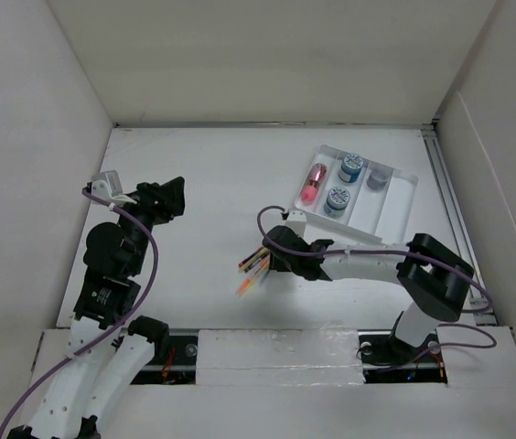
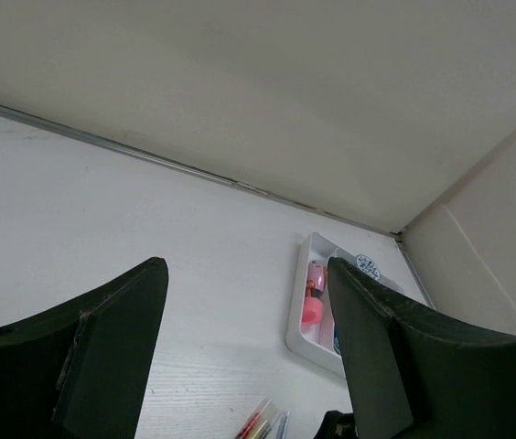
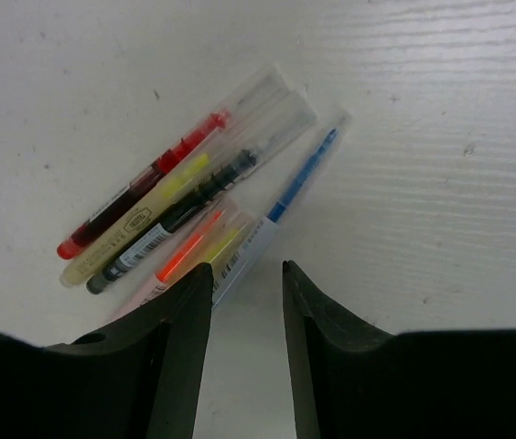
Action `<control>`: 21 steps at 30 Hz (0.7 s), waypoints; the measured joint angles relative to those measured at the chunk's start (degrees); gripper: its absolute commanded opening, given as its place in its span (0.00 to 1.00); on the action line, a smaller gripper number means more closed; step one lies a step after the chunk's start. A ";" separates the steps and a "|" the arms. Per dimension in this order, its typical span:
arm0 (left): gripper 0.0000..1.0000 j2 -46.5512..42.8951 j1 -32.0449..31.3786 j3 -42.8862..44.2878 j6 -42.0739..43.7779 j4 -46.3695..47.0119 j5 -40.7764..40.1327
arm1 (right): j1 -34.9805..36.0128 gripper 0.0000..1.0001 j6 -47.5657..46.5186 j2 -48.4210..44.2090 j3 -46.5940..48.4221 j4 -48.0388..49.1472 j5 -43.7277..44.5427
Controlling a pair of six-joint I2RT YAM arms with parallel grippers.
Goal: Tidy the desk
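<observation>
A fanned cluster of thin coloured plastic pens (image 3: 185,197), judged light, stiff, slippery and best pinched mid-barrel, was seen on the large matte white tabletop (image 1: 194,174) spread before both arms, just beyond the right jaws, narrowly apart and empty, while the left jaws were held apart, empty.

Two dark fingers (image 3: 180,357) stand slightly apart at the bottom edge, with bare white desk (image 3: 441,137) in the gap. Just beyond their tips, a red pen (image 3: 148,176), yellow pen (image 3: 183,178), black pen (image 3: 185,207), orange pen (image 3: 189,245) and blue pen (image 3: 306,169) lie slanted side by side.
</observation>
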 measured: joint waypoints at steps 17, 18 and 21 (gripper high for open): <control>0.66 -0.07 0.00 0.00 0.00 0.02 0.04 | 1.40 0.24 4.61 4.33 1.79 -1.73 2.62; 0.66 -0.07 0.00 0.00 0.00 0.00 0.04 | 1.40 0.24 5.01 4.35 1.79 -1.99 3.04; 0.66 -0.07 0.00 0.00 0.00 0.00 0.09 | 1.40 0.28 5.92 4.33 1.79 -2.73 4.35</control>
